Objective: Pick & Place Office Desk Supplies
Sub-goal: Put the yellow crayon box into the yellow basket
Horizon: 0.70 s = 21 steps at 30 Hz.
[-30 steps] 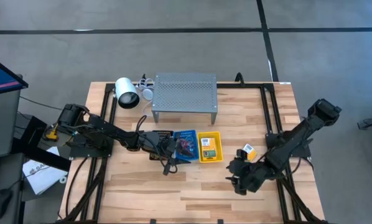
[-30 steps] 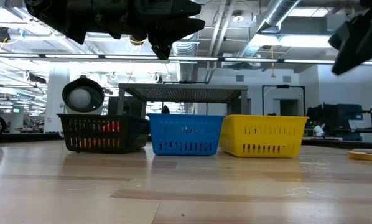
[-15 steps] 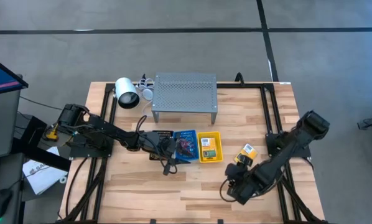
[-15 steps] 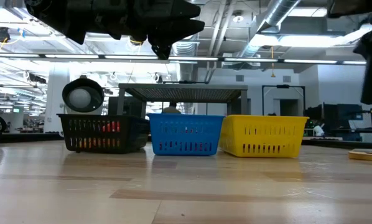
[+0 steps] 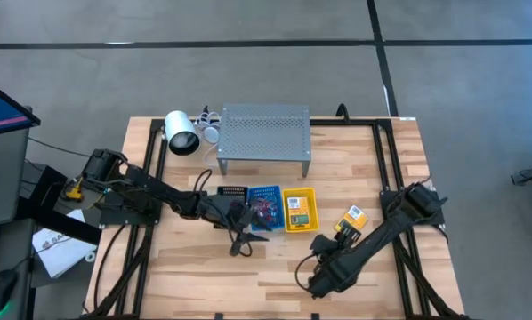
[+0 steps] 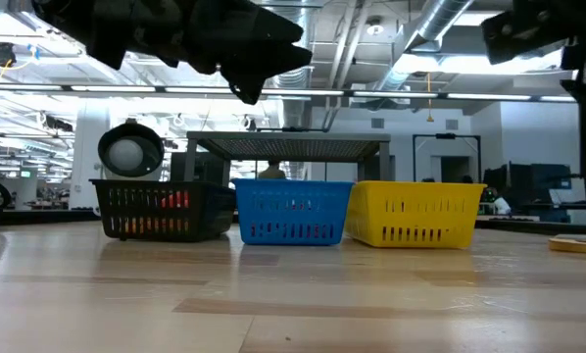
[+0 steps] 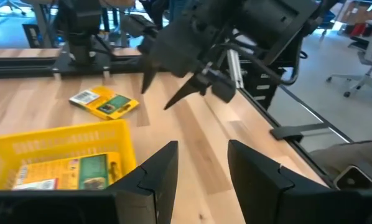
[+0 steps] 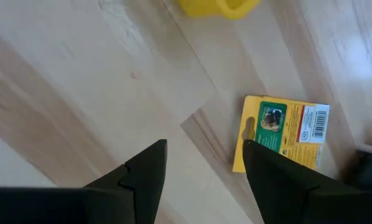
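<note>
A yellow-and-green crayon box (image 5: 354, 217) lies flat on the wood right of the baskets; it also shows as a box (image 8: 286, 131) in the right wrist view and a box (image 7: 104, 103) in the left wrist view. A second crayon box (image 5: 297, 210) lies in the yellow basket (image 5: 312, 195). Coloured rubber bands (image 5: 266, 210) fill the blue basket (image 5: 253, 192). My left gripper (image 5: 241, 242) hovers open just near-side of the blue basket. My right gripper (image 5: 334, 245) hovers open above bare wood, nearer and left of the loose crayon box.
A black basket (image 5: 233, 191) stands left of the blue one. The grey perforated shelf (image 5: 263, 132) and a white cylinder (image 5: 181, 133) stand toward the far edge. Black frame rails (image 5: 386, 169) run along both table sides. Bare wood lies along the near edge.
My right gripper has turned to point down and lowered beside the loose crayon box, staying open. My left gripper has shifted a little toward the near edge, uncovering more of the black basket. The crayon boxes and baskets have stayed put.
</note>
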{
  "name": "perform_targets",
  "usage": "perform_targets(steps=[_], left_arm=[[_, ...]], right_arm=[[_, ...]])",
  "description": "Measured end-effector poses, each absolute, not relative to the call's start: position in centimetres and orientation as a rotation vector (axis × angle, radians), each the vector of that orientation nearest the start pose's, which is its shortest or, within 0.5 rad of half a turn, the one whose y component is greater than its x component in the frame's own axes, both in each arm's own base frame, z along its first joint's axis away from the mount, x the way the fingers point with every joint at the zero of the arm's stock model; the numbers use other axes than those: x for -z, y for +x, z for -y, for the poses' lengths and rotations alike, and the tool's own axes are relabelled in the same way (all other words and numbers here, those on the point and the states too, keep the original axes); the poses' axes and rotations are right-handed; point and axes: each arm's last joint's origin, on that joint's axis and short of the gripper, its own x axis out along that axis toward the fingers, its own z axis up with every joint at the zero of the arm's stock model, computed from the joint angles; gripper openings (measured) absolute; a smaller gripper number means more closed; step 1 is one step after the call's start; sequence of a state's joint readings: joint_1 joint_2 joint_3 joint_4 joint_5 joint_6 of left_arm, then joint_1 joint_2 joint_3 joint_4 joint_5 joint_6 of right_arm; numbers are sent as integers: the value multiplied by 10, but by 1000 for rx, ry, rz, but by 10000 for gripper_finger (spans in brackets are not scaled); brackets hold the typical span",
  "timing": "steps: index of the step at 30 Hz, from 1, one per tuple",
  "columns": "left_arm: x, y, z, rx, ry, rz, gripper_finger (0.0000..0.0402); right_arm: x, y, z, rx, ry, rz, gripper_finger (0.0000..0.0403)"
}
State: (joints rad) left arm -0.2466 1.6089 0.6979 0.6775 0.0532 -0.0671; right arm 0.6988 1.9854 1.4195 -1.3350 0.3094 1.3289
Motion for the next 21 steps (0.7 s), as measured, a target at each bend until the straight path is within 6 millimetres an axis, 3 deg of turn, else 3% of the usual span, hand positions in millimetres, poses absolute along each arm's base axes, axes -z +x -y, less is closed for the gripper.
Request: perform_targets(steps=[5, 14, 21], left_arm=[[-188, 309, 91, 326, -40, -243, 136], [-192, 304, 107, 380, -40, -201, 136], [-193, 304, 108, 382, -41, -196, 136]], right_arm=[[-168, 273, -208, 838, 83, -1482, 207], [-138, 281, -204, 855, 49, -1667, 207], [-138, 279, -203, 874, 29, -1687, 207]])
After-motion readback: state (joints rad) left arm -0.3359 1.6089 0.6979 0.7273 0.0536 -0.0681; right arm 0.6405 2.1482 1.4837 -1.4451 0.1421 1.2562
